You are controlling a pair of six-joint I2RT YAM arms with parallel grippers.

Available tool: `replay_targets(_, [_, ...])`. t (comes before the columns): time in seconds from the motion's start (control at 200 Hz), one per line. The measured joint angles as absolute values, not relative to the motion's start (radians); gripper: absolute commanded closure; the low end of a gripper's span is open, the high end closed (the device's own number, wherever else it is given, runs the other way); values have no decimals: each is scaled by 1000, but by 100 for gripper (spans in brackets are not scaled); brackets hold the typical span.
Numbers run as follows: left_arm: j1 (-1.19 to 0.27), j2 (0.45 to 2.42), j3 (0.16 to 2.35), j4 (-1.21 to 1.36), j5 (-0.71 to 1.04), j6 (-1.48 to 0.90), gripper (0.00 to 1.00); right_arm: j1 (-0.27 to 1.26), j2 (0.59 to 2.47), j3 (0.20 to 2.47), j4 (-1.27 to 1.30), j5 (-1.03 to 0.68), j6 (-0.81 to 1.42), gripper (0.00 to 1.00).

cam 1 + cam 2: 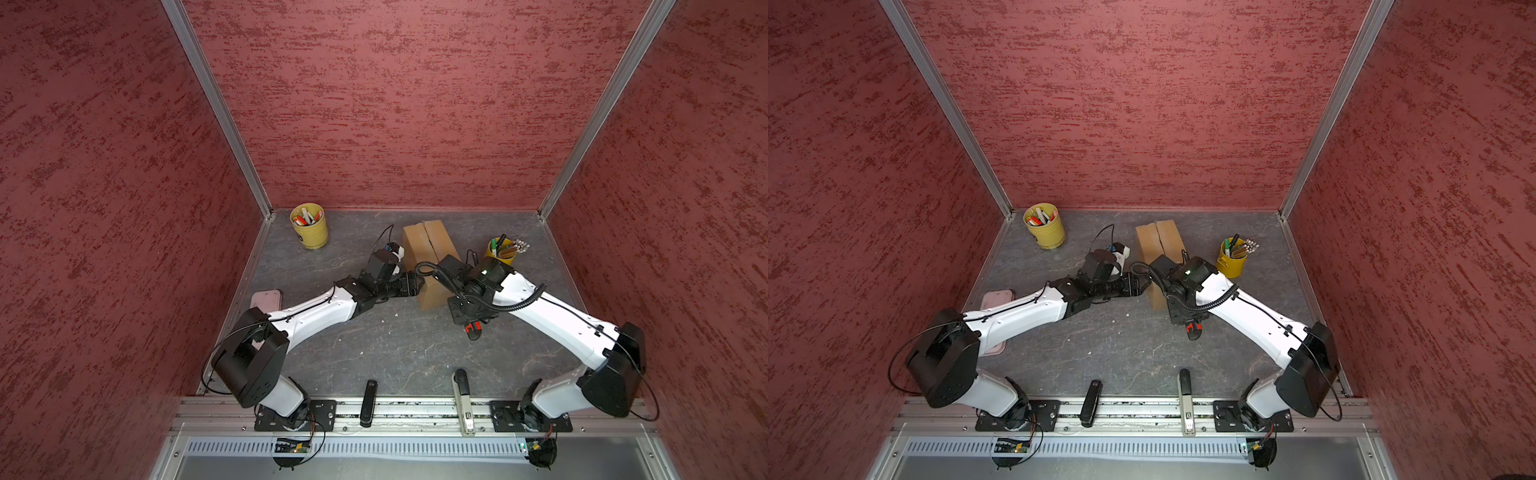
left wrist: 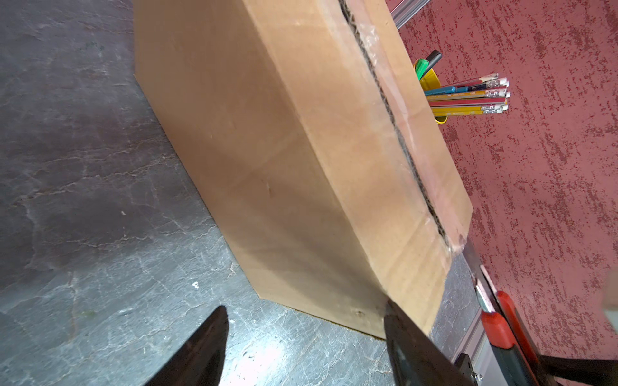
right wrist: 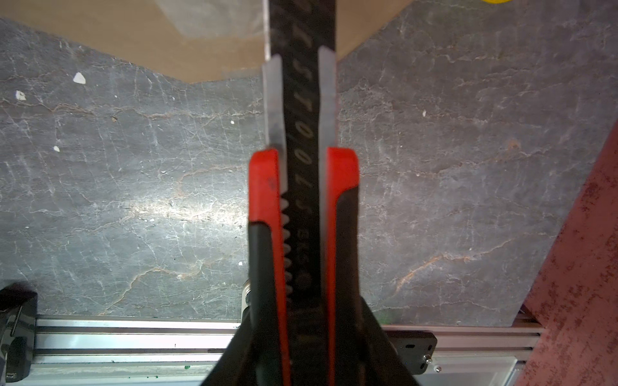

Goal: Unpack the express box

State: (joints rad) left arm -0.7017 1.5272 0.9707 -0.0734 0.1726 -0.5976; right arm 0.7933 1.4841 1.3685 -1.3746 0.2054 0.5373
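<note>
The express box [image 1: 428, 245] [image 1: 1160, 243] is a brown oblong carton standing mid-table, its far end towards the back wall. In the left wrist view the express box [image 2: 284, 150] shows a dark gap with bare corrugated edges along its centre seam. My left gripper [image 1: 415, 283] [image 2: 304, 320] is open and empty beside the carton's near left corner, and one fingertip [image 2: 393, 312] lies against that corner. My right gripper [image 1: 470, 322] [image 3: 304, 320] is shut on a red and black utility knife [image 3: 304, 173] [image 2: 498, 327], whose blade points at the carton's near end.
Two yellow pen cups stand at the back left [image 1: 309, 227] and right of the carton [image 1: 502, 251]. A pink tray [image 1: 266, 299] lies under my left arm. A black stapler [image 1: 368, 402] and a pale stapler [image 1: 463, 401] rest on the front rail. Red walls enclose three sides.
</note>
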Motion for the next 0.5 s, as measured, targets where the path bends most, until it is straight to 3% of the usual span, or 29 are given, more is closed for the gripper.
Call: replay_targets(0.501, [-701,1528,971,-68,150,-598,26,797,1419,1394,-1380,187,543,100])
